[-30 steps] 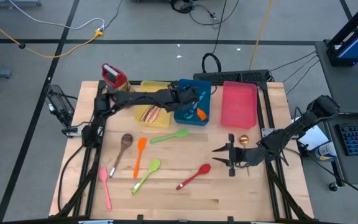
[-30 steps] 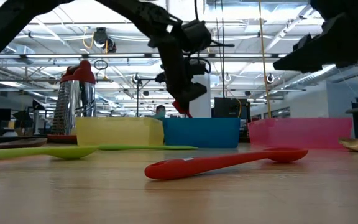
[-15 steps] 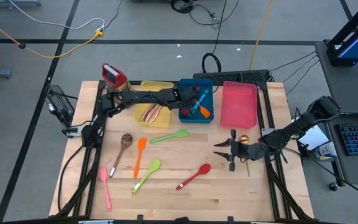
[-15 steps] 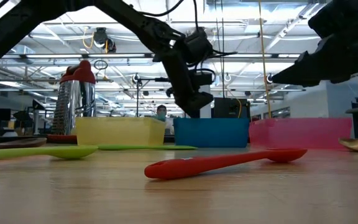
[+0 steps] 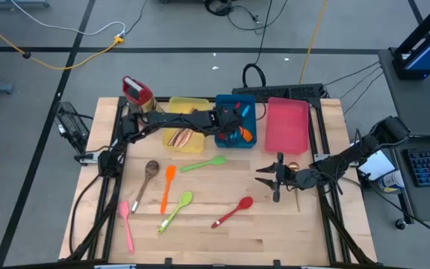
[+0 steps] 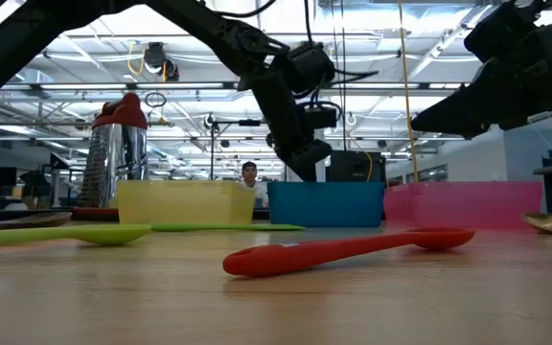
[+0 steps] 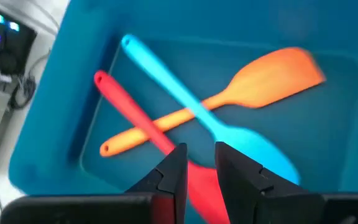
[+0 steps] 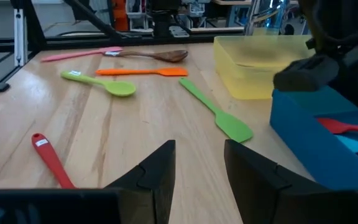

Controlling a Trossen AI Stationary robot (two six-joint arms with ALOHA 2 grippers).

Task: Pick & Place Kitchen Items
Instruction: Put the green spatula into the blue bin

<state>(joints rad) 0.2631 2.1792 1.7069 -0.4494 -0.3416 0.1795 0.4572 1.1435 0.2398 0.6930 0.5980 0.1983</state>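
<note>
My left gripper (image 7: 201, 163) stands open just above the inside of the blue tray (image 5: 249, 101). In that tray lie a red spoon (image 7: 124, 107), a light blue spoon (image 7: 166, 81) and an orange spatula (image 7: 272, 71), crossing one another. The red spoon's bowl end runs under the fingers. My right gripper (image 5: 267, 178) hovers open over the table's right part, nothing between its fingers (image 8: 160, 168). On the wood lie a red spoon (image 5: 233, 211), a green spoon (image 5: 178, 208), a green spatula (image 5: 204, 163), an orange spatula (image 5: 168, 187), a wooden spoon (image 5: 148, 179) and a pink spoon (image 5: 128, 223).
A yellow tray (image 5: 197, 146) holding wooden utensils stands left of the blue one, a pink tray (image 5: 286, 125) right of it. A red-topped grater (image 5: 136, 91) stands at the far left corner. A gold spoon (image 5: 293, 168) lies beside my right gripper. A person (image 6: 249, 172) shows far behind the table.
My left gripper has sunk toward the blue tray, rolled its wrist and opened, letting go of the red spoon, which now lies in the tray. My right gripper has shifted a little toward the far edge and tipped.
</note>
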